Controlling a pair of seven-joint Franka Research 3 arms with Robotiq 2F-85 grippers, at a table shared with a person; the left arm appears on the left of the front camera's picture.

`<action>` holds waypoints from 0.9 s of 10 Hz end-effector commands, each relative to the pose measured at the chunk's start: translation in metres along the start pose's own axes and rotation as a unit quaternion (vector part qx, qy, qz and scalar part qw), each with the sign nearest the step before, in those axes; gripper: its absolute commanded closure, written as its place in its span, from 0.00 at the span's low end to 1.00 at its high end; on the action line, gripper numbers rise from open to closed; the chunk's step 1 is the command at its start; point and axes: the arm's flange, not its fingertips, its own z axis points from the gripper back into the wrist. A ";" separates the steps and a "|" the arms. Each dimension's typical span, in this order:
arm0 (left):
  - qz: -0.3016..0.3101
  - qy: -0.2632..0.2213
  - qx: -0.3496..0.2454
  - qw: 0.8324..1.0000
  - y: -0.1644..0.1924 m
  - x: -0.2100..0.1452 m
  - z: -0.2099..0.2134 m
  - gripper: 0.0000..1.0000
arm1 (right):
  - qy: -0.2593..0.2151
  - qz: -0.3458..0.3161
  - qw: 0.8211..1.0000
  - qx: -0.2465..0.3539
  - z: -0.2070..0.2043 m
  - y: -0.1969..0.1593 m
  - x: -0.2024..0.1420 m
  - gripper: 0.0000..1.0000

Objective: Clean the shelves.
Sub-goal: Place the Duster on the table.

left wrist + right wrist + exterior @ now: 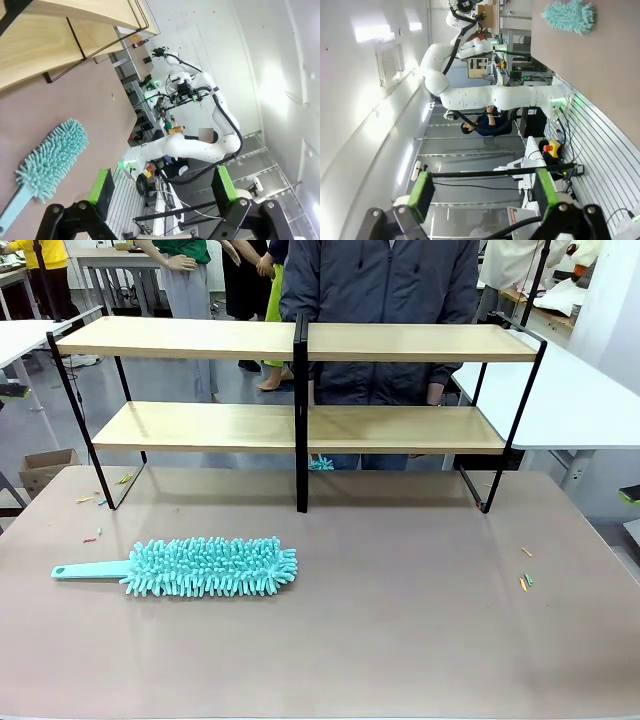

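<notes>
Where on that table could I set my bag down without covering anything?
The widest bare patch of the table is the near middle and right, between the teal duster and the few small scraps near the right edge. Both boards of the shelves look bare too. The left is busier: the duster lies there, with more scraps by the rack's left leg.

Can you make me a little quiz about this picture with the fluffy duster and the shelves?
1. True or false: the teal duster lies on a board of the shelves.
2. Which end of the duster points to the robot's left: A) the fluffy head, B) the flat handle?
3. Fill in: the left gripper has its jaws ____.

Key: 1 false, it lies on the table in front of the shelves. 2 B. 3 open, as does the right gripper.
</notes>
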 end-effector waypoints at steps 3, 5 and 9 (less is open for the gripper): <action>-0.007 0.005 0.000 1.000 -0.001 -0.003 0.007 0.00 | 0.001 -0.012 1.000 0.001 0.000 0.005 -0.001 0.00; -0.007 0.005 0.000 1.000 -0.001 -0.003 0.007 0.00 | 0.001 -0.012 1.000 0.001 0.000 0.005 -0.001 0.00; -0.007 0.005 0.000 1.000 -0.001 -0.003 0.007 0.00 | 0.001 -0.012 1.000 0.001 0.000 0.005 -0.001 0.00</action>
